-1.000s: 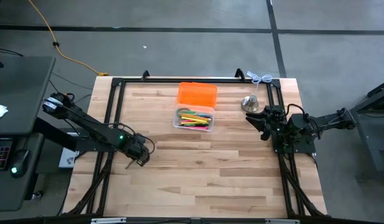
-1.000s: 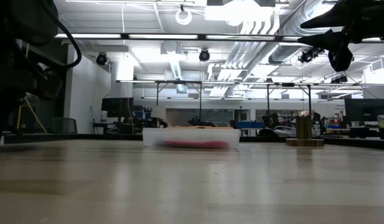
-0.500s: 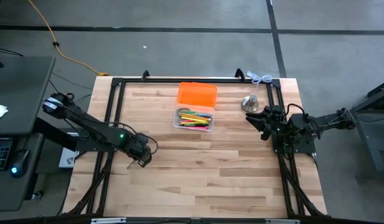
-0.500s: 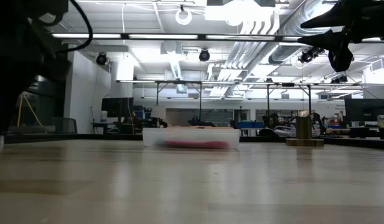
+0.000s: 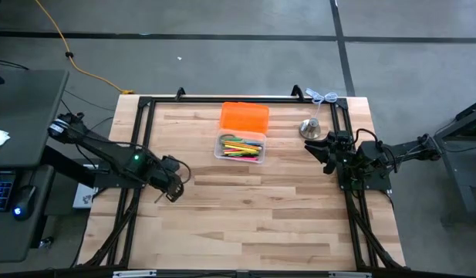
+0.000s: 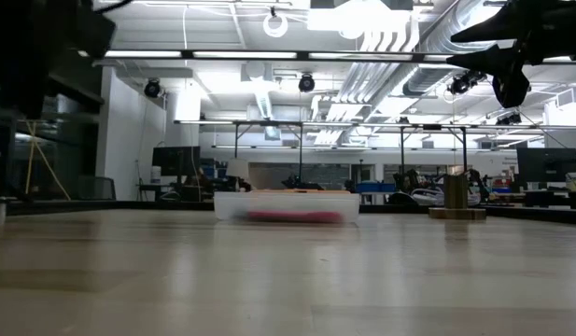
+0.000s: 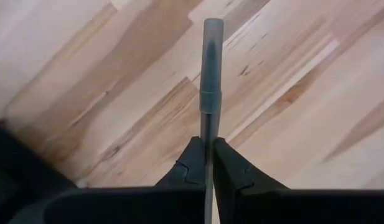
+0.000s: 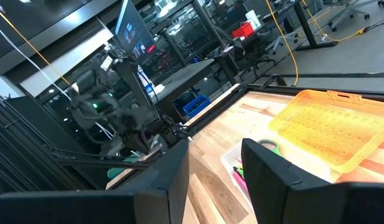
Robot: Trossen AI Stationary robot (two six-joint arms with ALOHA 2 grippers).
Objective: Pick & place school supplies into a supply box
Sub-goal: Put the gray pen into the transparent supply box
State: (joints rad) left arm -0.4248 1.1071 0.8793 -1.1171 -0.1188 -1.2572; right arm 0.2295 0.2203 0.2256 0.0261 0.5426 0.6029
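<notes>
Here the left gripper [image 7: 208, 163] is clamping a thin grey pen [image 7: 211, 65] between its two dark fingers [image 7: 189, 167], the fingers pressed together on the lower shaft while the capped end is sticking straight out ahead of them. Beneath the pen, bare wooden table [image 7: 104, 56] is showing, so the claw is hanging above the boards with its load. In the high view this same left gripper [image 5: 171, 186] is sitting over the left part of the table [image 5: 245, 216], with the pen [image 5: 158, 199] just poking out from it as a pale sliver.

Well off from that claw, towards the far middle of the table, the supply box [image 5: 240, 147] is lying open, its orange lid [image 5: 244, 116] folded back flat on the side farther from the claw. Inside it a bundle of school supplies [image 5: 241, 147] is lying, pink, yellow and green among them. In the low view the supply box [image 6: 286, 206] is showing as a pale tub with a pinkish band along its bottom.

Farther still, beyond the box, the right gripper [image 5: 318, 149] is waiting above the table's right edge with its fingers spread apart and nothing between them. Just beside it, towards the far corner, a silvery bell-like object [image 5: 311, 128] is standing on the wood.
</notes>
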